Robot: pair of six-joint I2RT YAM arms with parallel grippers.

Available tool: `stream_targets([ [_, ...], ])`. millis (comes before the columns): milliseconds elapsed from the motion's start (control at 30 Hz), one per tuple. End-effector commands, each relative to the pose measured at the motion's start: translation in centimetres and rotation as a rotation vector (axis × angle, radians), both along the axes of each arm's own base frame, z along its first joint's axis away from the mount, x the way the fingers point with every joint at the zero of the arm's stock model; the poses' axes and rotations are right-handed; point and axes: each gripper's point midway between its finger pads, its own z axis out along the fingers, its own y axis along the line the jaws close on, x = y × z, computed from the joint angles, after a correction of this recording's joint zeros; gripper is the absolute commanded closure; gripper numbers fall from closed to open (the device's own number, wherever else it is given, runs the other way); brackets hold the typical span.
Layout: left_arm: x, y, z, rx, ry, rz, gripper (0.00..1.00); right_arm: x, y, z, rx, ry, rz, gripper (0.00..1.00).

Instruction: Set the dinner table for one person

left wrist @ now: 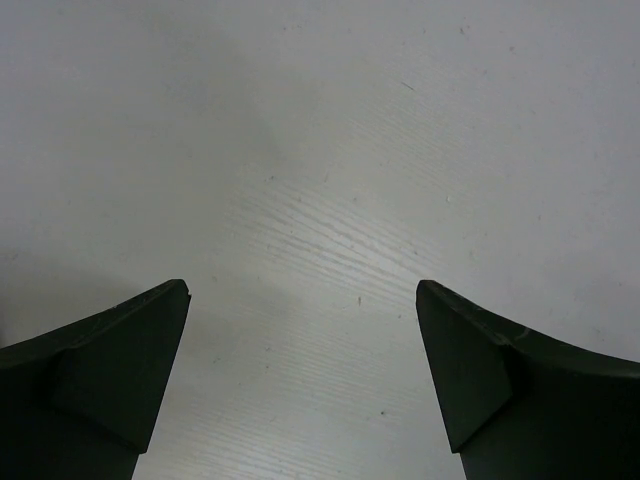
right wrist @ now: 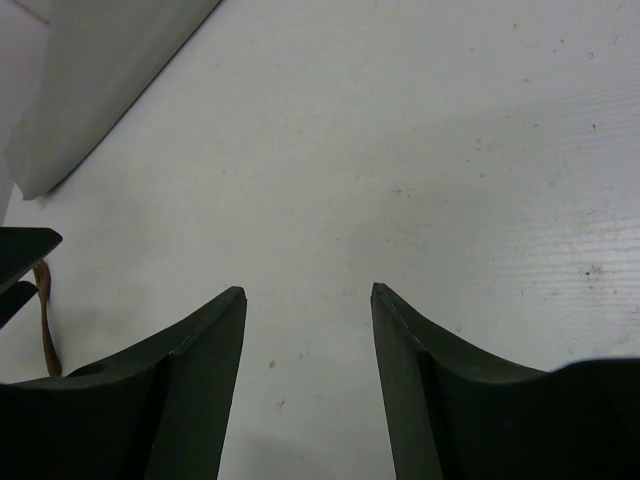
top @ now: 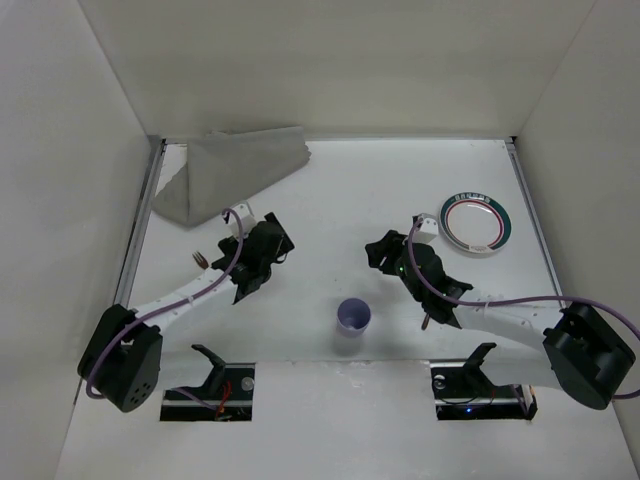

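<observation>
I see grey cloth [top: 228, 172] crumpled in far left corner. Round plate [top: 477, 224], green-and-red rim, flat at far right. Lilac cup [top: 353, 317] upright near middle, well apart from both.

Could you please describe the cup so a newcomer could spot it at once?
On the flat white tabletop walled by white panels, look near the middle of the front edge. There stands a small pale purple round cup, upright. It alone is purple, unlike the flat white plate with green-red rim and the crumpled grey cloth farther back.
</observation>
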Motion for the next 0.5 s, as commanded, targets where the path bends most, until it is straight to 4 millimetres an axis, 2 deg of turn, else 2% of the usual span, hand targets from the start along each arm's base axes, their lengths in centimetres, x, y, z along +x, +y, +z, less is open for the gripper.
stream_targets([
  [0, 0.8, 0.6, 1.6, 0.001, -0.035, 0.03, 0.0, 0.9, 0.7, 2.5, 0.048, -0.069, -0.012, 0.41],
  [133, 2.0, 0.8, 2.3, -0.006, -0.064, 0.042, 0.0, 0.9, 0.9, 2.4, 0.046, -0.064, -0.004, 0.41],
  [300, 4.9, 0.0, 4.2, 0.028, -0.131, -0.007, 0.0, 0.8, 1.0, 2.7, 0.052, -0.071, 0.001, 0.42],
  [367, 6.5, 0.7, 5.4, 0.053, -0.169, 0.012, 0.0, 0.8, 1.0, 2.6, 0.051, -0.069, 0.004, 0.48],
  [467, 9.4, 2.8, 7.2, 0.096, -0.215, 0.035, 0.0, 0.7, 1.1, 2.8, 0.054, -0.068, 0.012, 0.68],
])
